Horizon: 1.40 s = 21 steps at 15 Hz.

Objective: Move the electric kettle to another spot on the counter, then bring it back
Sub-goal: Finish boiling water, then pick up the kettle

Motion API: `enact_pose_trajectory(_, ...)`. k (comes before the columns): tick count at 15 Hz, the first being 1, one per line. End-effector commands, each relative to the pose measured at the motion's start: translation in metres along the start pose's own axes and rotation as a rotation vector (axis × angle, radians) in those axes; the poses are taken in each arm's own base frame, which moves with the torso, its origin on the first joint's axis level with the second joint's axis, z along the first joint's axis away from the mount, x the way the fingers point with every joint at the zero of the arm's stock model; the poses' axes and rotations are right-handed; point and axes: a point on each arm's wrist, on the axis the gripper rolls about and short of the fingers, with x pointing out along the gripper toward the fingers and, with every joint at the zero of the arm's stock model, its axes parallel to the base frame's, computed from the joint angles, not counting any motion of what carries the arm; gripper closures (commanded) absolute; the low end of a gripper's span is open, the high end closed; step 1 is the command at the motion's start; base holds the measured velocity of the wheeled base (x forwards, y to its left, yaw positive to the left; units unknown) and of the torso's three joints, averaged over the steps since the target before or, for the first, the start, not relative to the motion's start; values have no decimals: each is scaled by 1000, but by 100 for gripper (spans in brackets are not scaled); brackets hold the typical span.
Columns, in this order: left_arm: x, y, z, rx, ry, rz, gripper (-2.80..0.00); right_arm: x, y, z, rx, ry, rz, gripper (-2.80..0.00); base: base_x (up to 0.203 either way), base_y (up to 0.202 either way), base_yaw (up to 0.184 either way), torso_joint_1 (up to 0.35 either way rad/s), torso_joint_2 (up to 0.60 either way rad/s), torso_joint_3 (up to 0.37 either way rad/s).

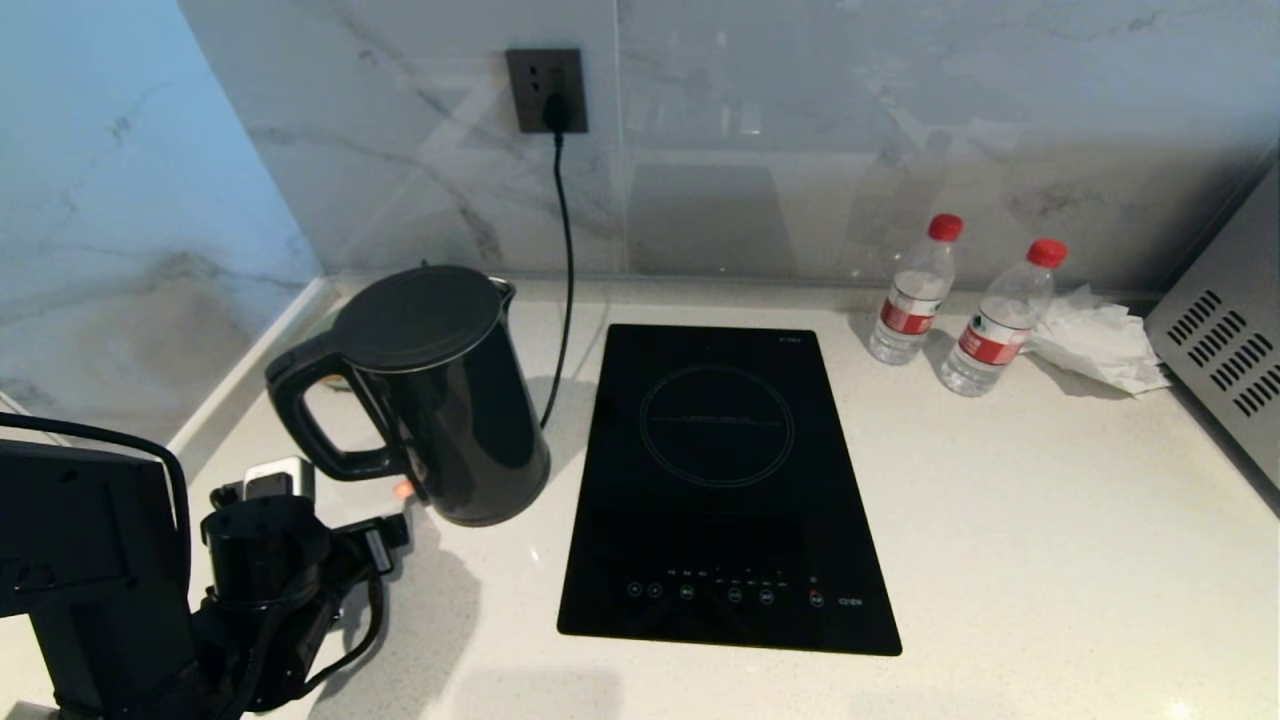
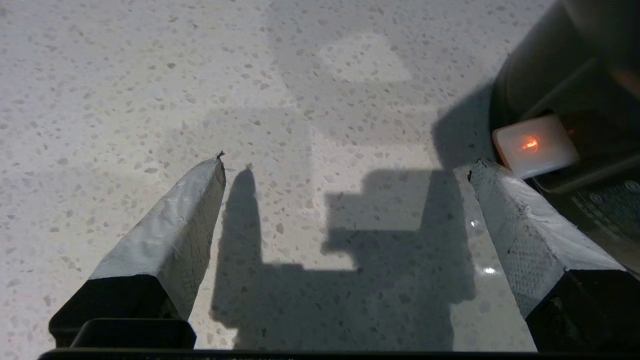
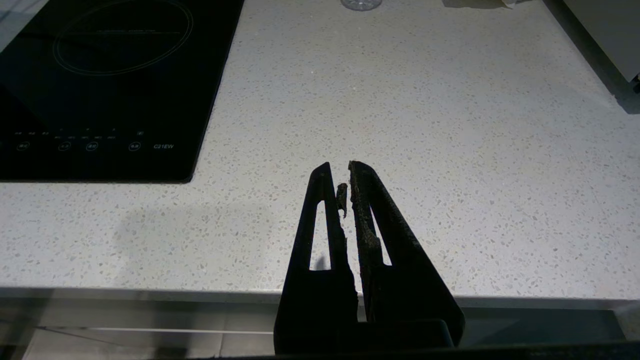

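Note:
The electric kettle [image 1: 440, 400], glossy black with a flat lid, stands at the back left of the counter [image 1: 1000, 520], its loop handle [image 1: 300, 420] turned toward my left arm. My left gripper [image 1: 335, 505] hovers low just in front of that handle, open. In the left wrist view only speckled stone lies between its fingers [image 2: 346, 161]. One fingertip [image 2: 482, 180] sits close beside the kettle's glowing orange switch [image 2: 534, 145], with the kettle's foot [image 2: 550, 65] next to it. My right gripper [image 3: 340, 165] is shut and empty over the counter's front edge.
A black glass cooktop [image 1: 720, 480] is set in the counter right of the kettle. A cord [image 1: 565, 250] runs from the wall socket [image 1: 547, 90] down behind the kettle. Two water bottles [image 1: 912, 290], crumpled tissue [image 1: 1095, 340] and a metal appliance [image 1: 1230, 350] stand at the back right.

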Motion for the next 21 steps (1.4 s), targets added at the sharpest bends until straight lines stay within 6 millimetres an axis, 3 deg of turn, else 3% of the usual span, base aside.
enact_pose_trajectory(1,4,-1,3,-13,-29,36,-280,0,0,0,0,0,1,0,0,0,0,0,0,0)
enact_pose_trajectory(7,-2,2,3,-9,-23,41,-280,0,0,0,0,0,-1,0,0,0,0,0,0,0)
enact_pose_trajectory(12,-11,20,-4,2,42,41,-280,0,0,0,0,0,1,0,0,0,0,0,0,0)
enact_pose_trajectory(21,-70,45,32,-60,-55,-121,-280,0,0,0,0,0,0,0,0,0,0,0,0,0)
